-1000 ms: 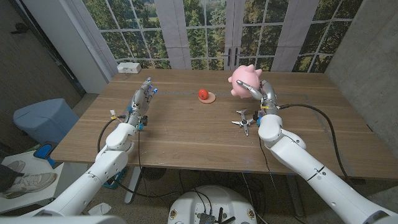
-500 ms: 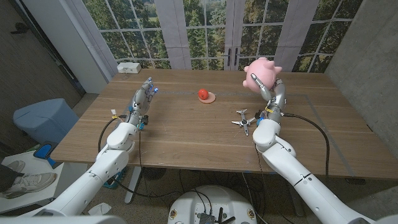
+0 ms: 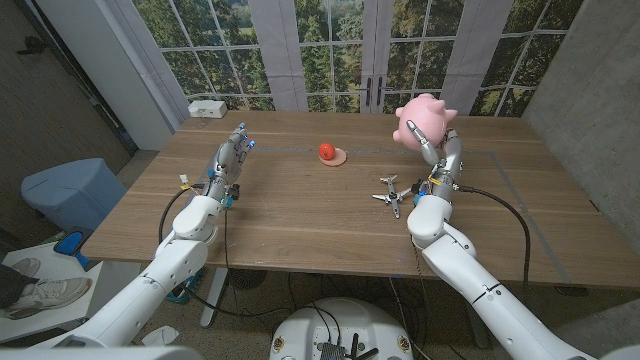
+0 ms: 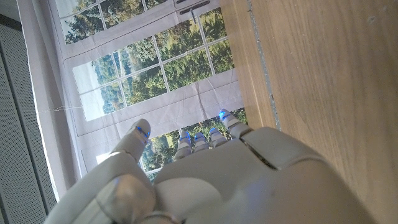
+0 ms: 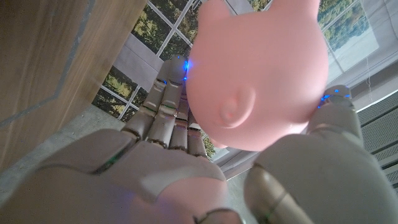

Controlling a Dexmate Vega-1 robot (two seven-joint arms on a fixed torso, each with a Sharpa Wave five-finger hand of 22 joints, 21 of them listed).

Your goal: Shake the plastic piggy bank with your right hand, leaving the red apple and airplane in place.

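Head view: the right robot hand (image 3: 440, 152) grips the pink piggy bank (image 3: 422, 119) aloft over the bench's (image 3: 300, 215) far right, hardly moved since a half-second ago, likely a turning point of the shake. Red apple (image 3: 327, 151) and airplane (image 3: 391, 192) lie untouched.

Left wrist view: left robot hand (image 4: 205, 180), fingers extended, holds nothing.

Right wrist view: fingers (image 5: 168, 115) cradle the piggy bank (image 5: 255, 74).

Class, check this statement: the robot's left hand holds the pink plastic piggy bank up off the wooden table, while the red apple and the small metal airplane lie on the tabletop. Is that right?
One slip: the right hand, not the left, holds the pink plastic piggy bank aloft, as the head view shows. The left hand holds nothing. The red apple and small metal airplane do lie on the wooden table.
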